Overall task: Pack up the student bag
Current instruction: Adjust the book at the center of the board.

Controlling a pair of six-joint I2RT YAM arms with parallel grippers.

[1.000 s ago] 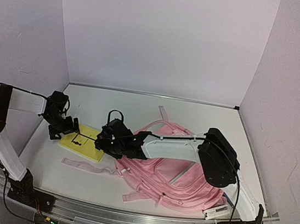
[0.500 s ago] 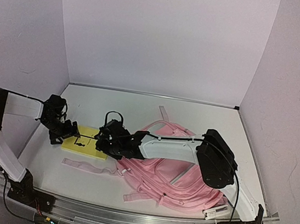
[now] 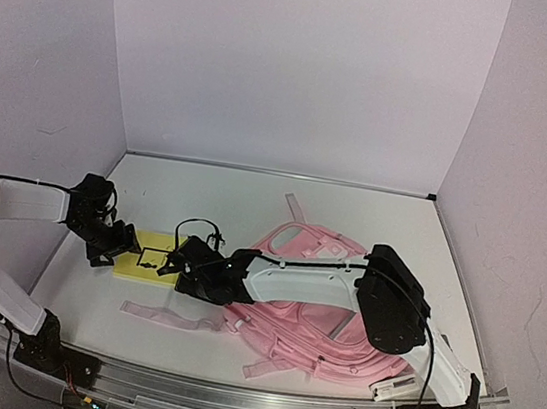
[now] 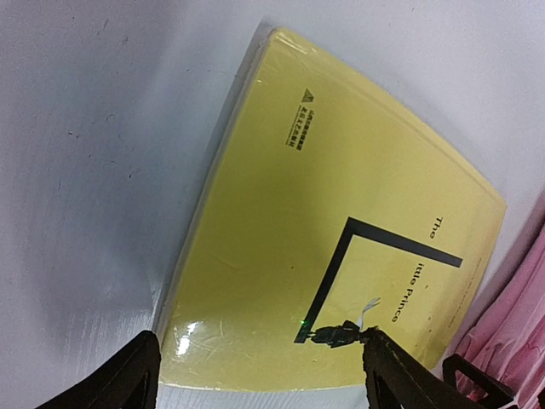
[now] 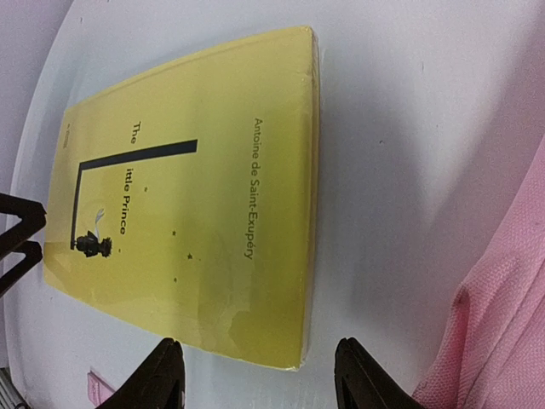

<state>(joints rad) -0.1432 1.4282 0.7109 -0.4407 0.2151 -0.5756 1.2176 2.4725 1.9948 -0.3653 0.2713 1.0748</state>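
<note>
- Top external: shows the pink student bag (image 3: 328,323) lying slumped on the white table (image 3: 254,202), right of centre and towards the near edge, under the right arm.
- Shows one loose pink strap (image 3: 163,314) trailing left from the bag along the table.
- Places a yellow book (image 3: 146,256) flat on the table just left of the bag, with the left gripper (image 3: 118,248) at its left end and the right gripper (image 3: 173,262) at its right end.
- Left wrist: looks down on the book (image 4: 341,213), titled "The little Prince", lying flat on the table (image 4: 102,128).
- Finds the left gripper (image 4: 264,375) spread wide, one of its dark fingers (image 4: 128,379) just off the book's near-left corner and the other over the cover by its long near edge; cannot tell whether they touch it.
- Catches a fold of the bag (image 4: 511,341) at the right edge, just beyond the book.
- Right wrist: takes in the same book (image 5: 187,196) from its other end, the author's name readable along the cover.
- Finds the right gripper (image 5: 260,375) partly spread and holding nothing, its fingers (image 5: 166,375) low over the book's near corner.
- Shows pink bag fabric (image 5: 502,298) at the right edge, apart from the book, with bare table (image 5: 409,102) between.
</note>
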